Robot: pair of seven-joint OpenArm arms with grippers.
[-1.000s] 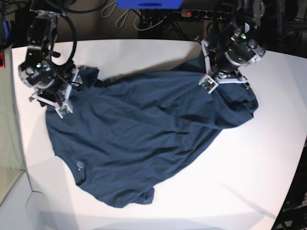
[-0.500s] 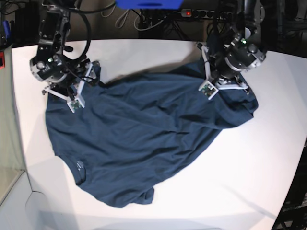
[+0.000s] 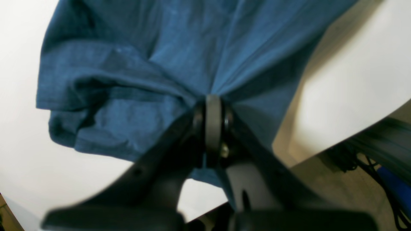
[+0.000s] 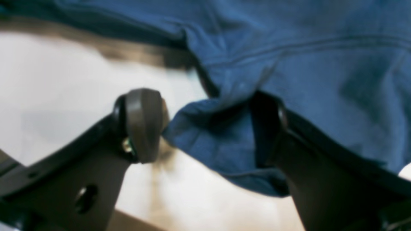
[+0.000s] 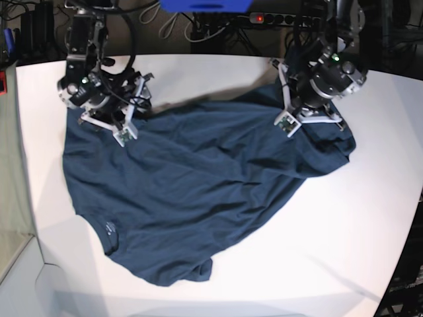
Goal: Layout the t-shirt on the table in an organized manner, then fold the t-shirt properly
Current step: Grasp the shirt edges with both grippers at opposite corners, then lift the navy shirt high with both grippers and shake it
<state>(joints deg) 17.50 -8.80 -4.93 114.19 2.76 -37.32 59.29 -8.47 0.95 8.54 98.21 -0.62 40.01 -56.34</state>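
**Two hands on a blue shirt**

At the far side of the desk, the left hand (image 3: 213,106) is pinched tight on a bit of the t-shirt (image 5: 192,191). Its two tips are pressed together with blue cloth between them, and folds of cloth fan out from that spot. From the base view, this hand (image 5: 310,109) sits over the far right corner of the shirt.

Over on the other far corner, the right hand (image 4: 205,125) has its tips wide apart. A floppy fold of the shirt (image 4: 289,64) hangs between them and drapes over one tip, but they are not squeezing it. From the base view, this hand (image 5: 122,122) is at the shirt's far left edge.

Spread out and wrinkly, the dark blue shirt lies across the middle of the white desk (image 5: 344,231), with bare desk around most of it.
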